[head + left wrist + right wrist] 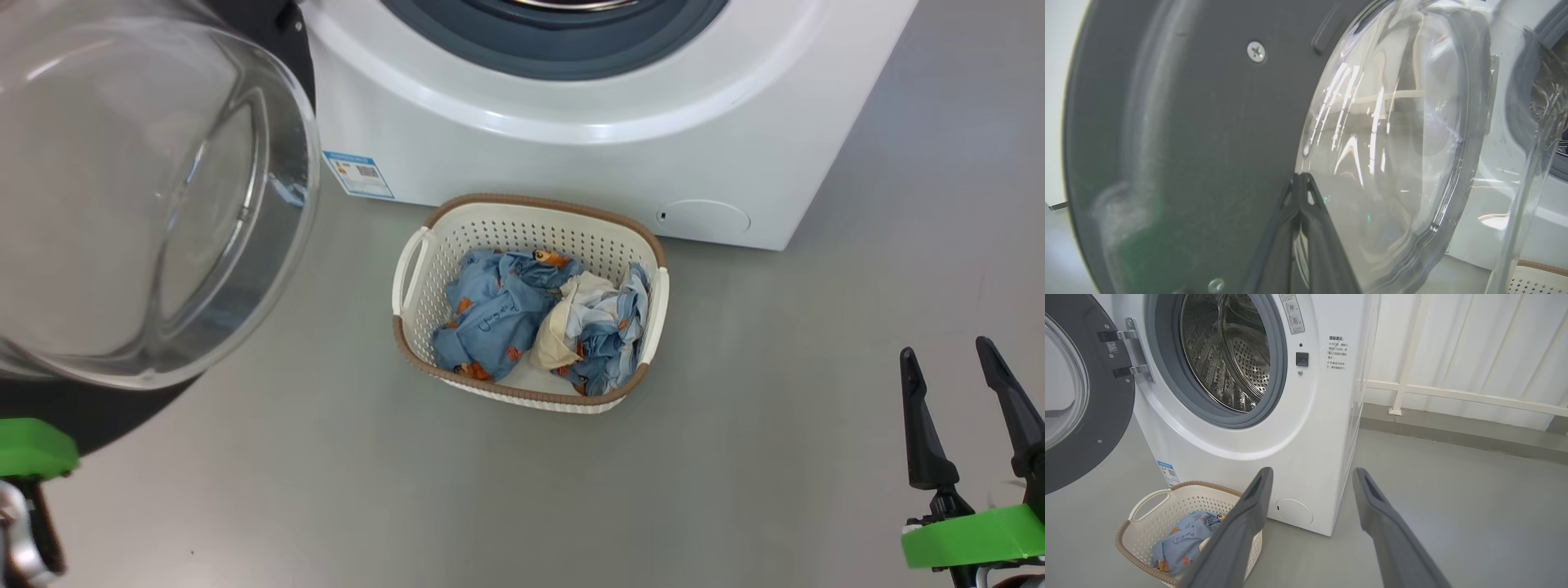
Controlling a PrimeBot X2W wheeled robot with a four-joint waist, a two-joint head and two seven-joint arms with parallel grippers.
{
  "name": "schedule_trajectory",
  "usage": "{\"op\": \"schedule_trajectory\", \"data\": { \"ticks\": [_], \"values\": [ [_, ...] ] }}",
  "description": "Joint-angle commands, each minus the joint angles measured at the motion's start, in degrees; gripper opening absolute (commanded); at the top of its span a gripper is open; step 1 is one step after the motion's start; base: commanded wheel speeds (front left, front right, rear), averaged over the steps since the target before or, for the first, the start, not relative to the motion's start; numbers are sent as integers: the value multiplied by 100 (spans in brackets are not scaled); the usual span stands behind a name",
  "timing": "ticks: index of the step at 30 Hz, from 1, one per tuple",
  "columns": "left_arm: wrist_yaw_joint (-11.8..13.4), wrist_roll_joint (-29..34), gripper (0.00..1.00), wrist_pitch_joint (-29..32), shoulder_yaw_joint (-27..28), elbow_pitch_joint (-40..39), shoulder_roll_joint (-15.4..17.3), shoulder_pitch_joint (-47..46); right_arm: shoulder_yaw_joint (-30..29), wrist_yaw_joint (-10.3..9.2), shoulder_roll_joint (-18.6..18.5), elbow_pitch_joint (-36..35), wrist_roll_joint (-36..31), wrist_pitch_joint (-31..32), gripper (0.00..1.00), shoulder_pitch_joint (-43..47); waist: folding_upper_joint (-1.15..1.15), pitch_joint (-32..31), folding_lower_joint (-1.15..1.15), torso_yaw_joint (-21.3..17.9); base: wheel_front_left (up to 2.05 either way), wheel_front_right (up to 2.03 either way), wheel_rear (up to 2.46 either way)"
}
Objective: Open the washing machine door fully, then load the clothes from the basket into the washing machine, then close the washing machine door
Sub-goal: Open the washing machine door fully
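Grey floor [326, 490] — door [147, 188] (cropped) masks left gripper [1300, 179].

door [122, 204] open, L side | blue+cream clothes [498, 314] heaped in basket [539, 200] | on floor by washer [571, 155] front

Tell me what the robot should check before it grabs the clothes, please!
1. Door out of the way: ok. The washing machine door is swung wide to the left of the opening.
2. Drum ready: ok. The drum shows bare steel wherever it is visible.
3. Clothes reachable: ok. The clothes lie in the basket on the floor right in front of the washing machine.
4. Grabbing hand ready: ok. The right gripper is open, holds nothing and sits off to the basket's right.
5. Other arm off the door: cannot tell. The left gripper is shut, with its tips close against the door's inner side. Whether they touch it is unclear.
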Motion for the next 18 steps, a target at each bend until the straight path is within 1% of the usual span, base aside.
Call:
{"op": "schedule_trajectory", "data": {
  "ticks": [1,3,6,10,18],
  "values": [
    [-100,43,0,-27,349,27,314,-285,120,50,-72,-163,-44,-68,100,-125,0,100,0,-9,0,0,0],
    [-320,73,0,-27,563,292,363,-474,121,50,-87,-177,-53,-68,100,-158,0,175,0,-24,0,0,0],
    [-553,268,0,-28,899,677,341,-781,110,50,-121,-181,-53,-68,100,-223,0,261,0,-33,0,0,0],
    [-703,502,0,-28,1156,885,312,-945,112,50,-124,-171,-57,-68,100,-262,0,289,0,-54,0,0,0],
    [-953,883,0,-28,1539,996,142,-1010,106,50,-84,-146,-59,-68,100,-249,0,225,0,-57,0,0,0]
  ]
}}
